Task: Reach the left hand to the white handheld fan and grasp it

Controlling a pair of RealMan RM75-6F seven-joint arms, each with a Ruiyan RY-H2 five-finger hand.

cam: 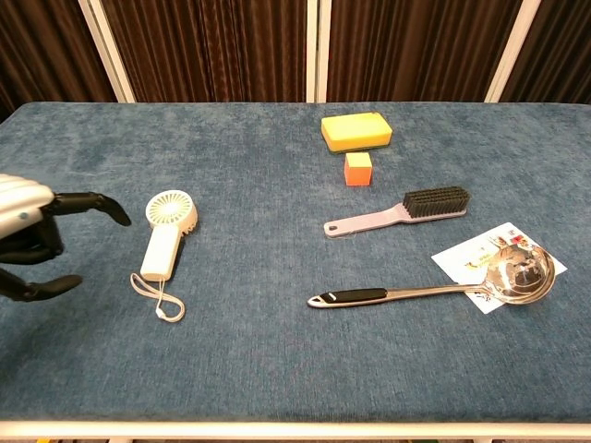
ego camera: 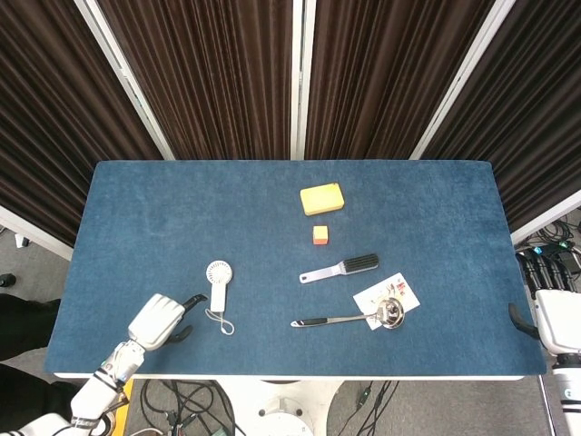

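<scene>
The white handheld fan (ego camera: pixel 217 284) lies flat on the blue table, round head away from me, handle and wrist loop toward the front edge; the chest view shows the fan (cam: pixel 166 234) left of centre. My left hand (ego camera: pixel 160 320) hovers over the table's front left, just left of the fan's handle, fingers apart and holding nothing. In the chest view the left hand (cam: pixel 32 238) enters from the left edge, its dark fingertips a short way from the fan's head. My right hand (ego camera: pixel 552 313) hangs off the table's right edge, empty.
A yellow sponge (ego camera: pixel 322 198) and a small orange cube (ego camera: pixel 320 234) sit at the back centre. A lilac brush (ego camera: pixel 340 269), a steel ladle (ego camera: pixel 349 318) and a printed card (ego camera: pixel 387 293) under its bowl lie right of the fan.
</scene>
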